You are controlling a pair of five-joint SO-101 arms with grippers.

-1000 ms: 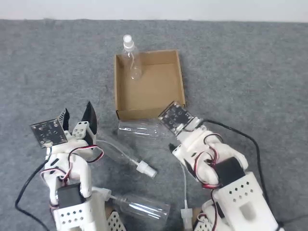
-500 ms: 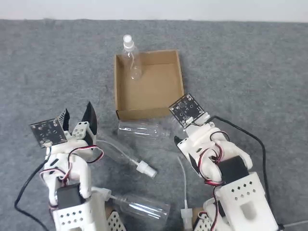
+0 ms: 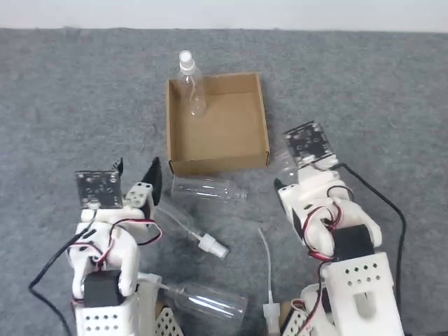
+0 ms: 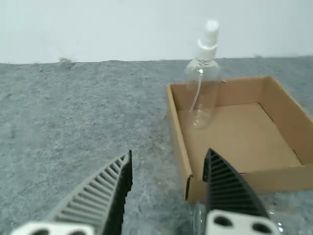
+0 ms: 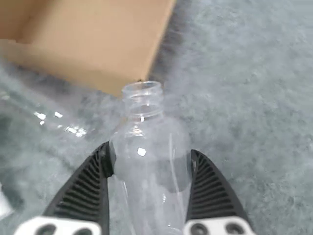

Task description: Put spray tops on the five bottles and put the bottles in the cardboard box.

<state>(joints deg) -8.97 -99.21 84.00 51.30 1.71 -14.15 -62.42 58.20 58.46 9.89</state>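
**Right arm swings topless bottle off to the box corner**

The right gripper (image 5: pixel 149 155) is clamped on a topless bottle (image 5: pixel 143 115). The bottle sits between its fingers, neck pointing ahead. A corner of the cardboard box (image 5: pixel 88 44) lies just beyond the neck. Over the last second this arm swung from the box's near wall to beside that corner, bottle with it.

The left gripper (image 4: pixel 168 156), fingers spread and empty, edged boxward. A capped bottle (image 4: pixel 201 83) leans in the box ahead of it.

Judgement: the held bottle is being set up for capping. A loose spray top (image 3: pixel 269 280) lies well behind the right gripper. One of five looks boxed.
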